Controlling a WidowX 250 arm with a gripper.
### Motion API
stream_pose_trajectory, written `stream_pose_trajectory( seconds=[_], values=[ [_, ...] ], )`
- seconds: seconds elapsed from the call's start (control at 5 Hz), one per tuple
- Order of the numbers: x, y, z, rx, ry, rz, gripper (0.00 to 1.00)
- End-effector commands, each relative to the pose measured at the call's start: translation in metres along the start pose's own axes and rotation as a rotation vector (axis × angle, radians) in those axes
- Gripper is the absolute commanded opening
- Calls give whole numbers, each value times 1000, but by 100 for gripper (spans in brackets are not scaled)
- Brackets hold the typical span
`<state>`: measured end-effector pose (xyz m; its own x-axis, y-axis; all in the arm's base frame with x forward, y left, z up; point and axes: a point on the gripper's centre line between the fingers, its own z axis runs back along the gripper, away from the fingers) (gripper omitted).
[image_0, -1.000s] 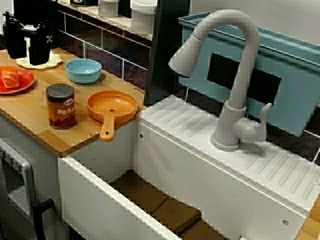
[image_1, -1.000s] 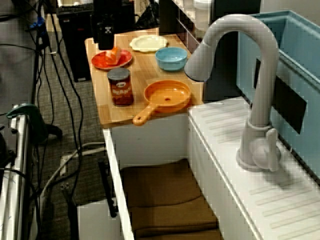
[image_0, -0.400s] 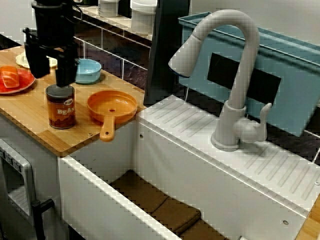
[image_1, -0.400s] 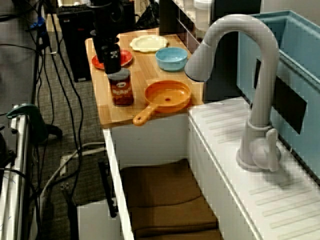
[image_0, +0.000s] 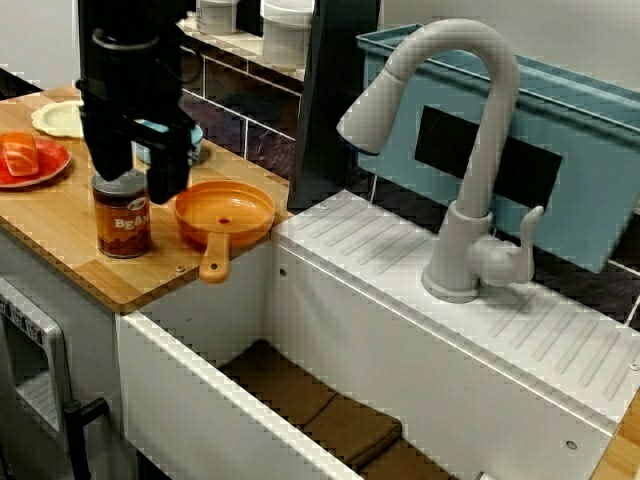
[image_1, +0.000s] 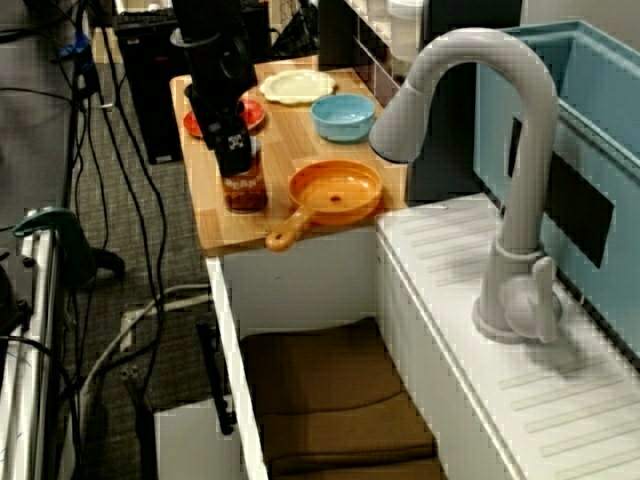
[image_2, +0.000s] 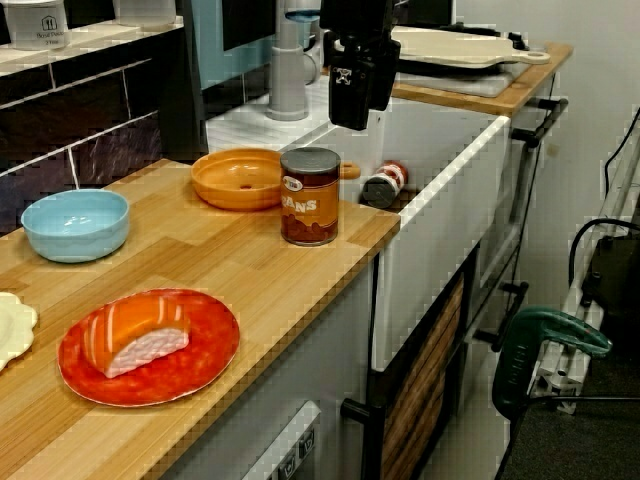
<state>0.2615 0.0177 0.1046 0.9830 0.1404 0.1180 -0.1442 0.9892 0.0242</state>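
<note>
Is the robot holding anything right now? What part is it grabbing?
Nothing is held. The gripper hangs open just above the bean can, and the view from the side shows a gap between them, so no part of the can is gripped.

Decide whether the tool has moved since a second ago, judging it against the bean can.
Yes. Seen facing the tap, the tool has travelled right, from over the cream plate to just above the bean can, and stands open.
</note>
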Motion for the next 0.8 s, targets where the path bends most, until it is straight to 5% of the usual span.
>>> stream_pose_trajectory(
  seconds=[0.0,0.2,0.4,0.6],
  values=[
    [11,-19,-17,2,-32,7,100],
    [17,-24,-33,-1,-12,27,100],
    [13,-27,-46,2,-16,23,0],
    [9,-21,-52,5,9,21,0]
  ],
)
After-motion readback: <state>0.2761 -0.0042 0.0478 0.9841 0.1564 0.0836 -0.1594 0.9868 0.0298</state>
